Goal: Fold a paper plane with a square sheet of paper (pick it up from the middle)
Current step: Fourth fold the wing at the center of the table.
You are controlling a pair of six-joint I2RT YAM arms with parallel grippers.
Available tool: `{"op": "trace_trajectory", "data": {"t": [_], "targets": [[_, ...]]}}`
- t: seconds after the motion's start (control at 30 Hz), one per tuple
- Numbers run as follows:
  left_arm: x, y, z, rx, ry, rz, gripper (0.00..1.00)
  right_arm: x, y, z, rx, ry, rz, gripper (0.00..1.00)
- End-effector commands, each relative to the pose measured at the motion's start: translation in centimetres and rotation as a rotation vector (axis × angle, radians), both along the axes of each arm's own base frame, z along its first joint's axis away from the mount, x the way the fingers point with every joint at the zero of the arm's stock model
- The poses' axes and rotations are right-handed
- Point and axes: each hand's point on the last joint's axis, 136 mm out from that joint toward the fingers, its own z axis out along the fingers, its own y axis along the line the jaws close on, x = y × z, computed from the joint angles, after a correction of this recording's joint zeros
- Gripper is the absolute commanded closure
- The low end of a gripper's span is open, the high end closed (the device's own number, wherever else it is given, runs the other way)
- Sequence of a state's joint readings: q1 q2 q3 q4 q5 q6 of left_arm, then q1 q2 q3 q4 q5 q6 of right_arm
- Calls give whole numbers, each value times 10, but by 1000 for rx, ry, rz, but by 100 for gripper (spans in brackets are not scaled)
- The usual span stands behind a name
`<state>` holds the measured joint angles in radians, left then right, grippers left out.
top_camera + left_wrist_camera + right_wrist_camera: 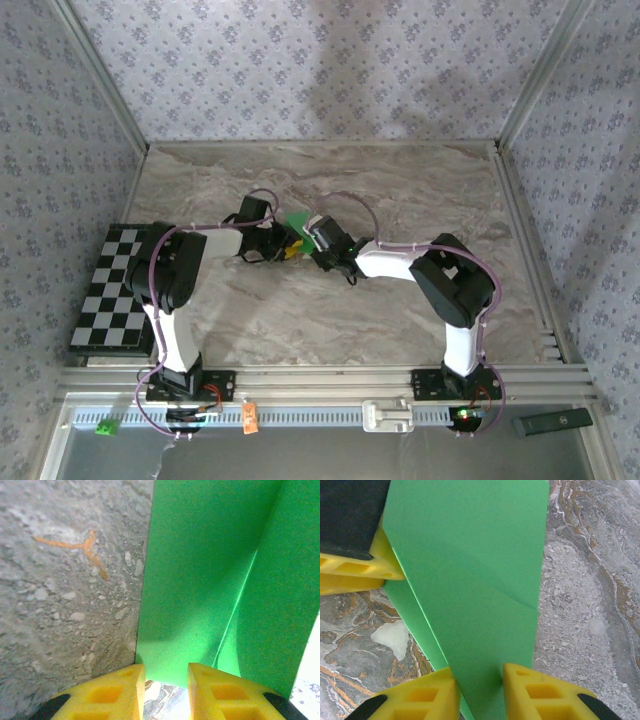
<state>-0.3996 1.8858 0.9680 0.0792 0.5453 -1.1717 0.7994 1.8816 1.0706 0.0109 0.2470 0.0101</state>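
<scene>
Right gripper (478, 674): fingers part open over the paper sheet (470, 570). Left gripper (165, 672): sheet's edge at the fingertips, cannot tell whether they pinch it. Sheet sits between both grippers, well right of the checkered board (113, 290). Creases and a flap present; no dart yet, so most folds remain.

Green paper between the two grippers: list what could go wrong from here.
1. The left gripper seems to meet only the near edge of the green paper, so the sheet might slip free.
2. The right gripper might pinch the paper across folded layers; pulling could tear it or skew the crease.
3. In the top view both grippers sit close together over the table; their fingers might collide.
</scene>
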Motion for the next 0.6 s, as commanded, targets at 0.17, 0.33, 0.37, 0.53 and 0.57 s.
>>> {"op": "trace_trajectory", "data": {"t": [0.17,0.33,0.37,0.53,0.57], "targets": [[-13,7,-19,46,77,-8,72,0,1,-3,-30,10,7,85],[-9,13,-5,46,40,6,72,-7,9,2,31,61,46,93],[-7,15,-1,48,26,10,72,-8,10,4,52,78,55,94],[-4,24,18,49,-42,26,71,-18,21,12,190,202,113,97],[-3,24,20,44,-54,25,71,-19,23,12,215,228,114,97]]}}
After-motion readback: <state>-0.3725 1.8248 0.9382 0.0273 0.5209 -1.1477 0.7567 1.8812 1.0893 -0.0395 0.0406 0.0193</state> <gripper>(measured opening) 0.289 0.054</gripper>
